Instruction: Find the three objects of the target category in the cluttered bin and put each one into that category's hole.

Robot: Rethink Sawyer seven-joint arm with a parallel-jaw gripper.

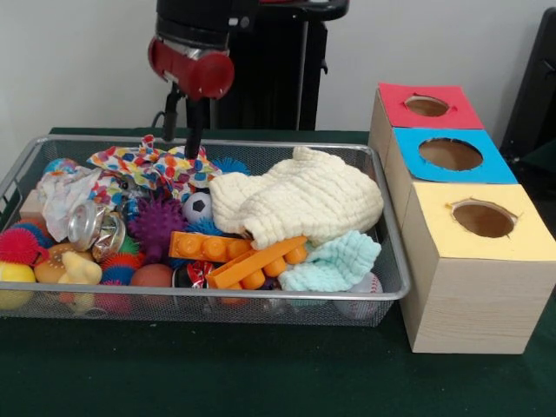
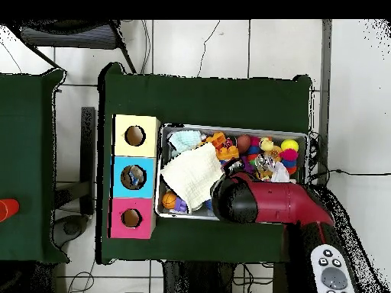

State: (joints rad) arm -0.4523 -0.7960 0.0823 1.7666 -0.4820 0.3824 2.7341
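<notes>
The wire-mesh bin is crammed with toys and cloths; it also shows in the overhead view. My gripper hangs open and empty over the bin's back left, its fingertips just above a confetti-patterned cloth. In the overhead view the arm's red head hides it. A crumpled, glinting see-through piece lies at the bin's left; I cannot tell if it is plastic or a can. Other plastic pieces show. The light-blue hole is the middle one of three.
A cream quilted cloth, a mint cloth and orange bricks fill the bin's right half. A purple spiky ball, a small football and a white patterned cloth lie left. Red-topped and yellow-topped holes flank the blue one.
</notes>
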